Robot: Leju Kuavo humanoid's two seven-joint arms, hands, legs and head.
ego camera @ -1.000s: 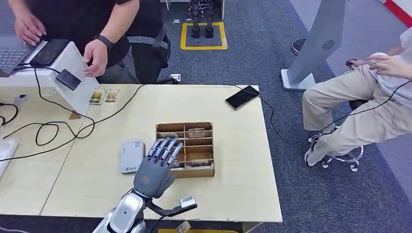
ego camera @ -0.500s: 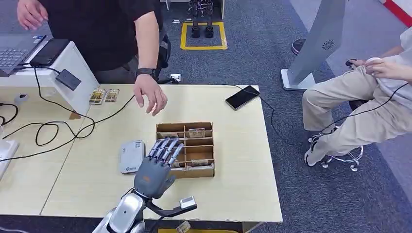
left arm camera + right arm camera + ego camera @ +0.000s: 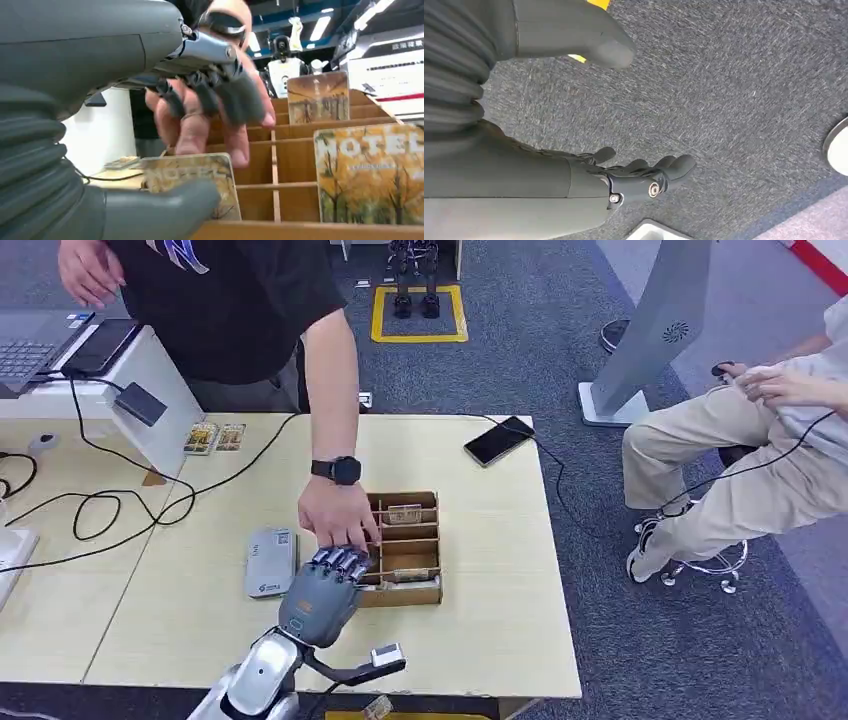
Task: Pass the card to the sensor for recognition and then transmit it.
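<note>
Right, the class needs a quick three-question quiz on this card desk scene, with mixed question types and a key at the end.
1. True or false: the robot's left hand is at the near left edge of the brown wooden compartment box.
2. Multiple choice: the black smartphone lies A) inside the box, B) near the far right corner of the light wooden table, C) on the carpet.
3. Fill in: the person's hand at the box has a black ___ on its wrist.
Key: 1 true; 2 B; 3 watch.
</note>
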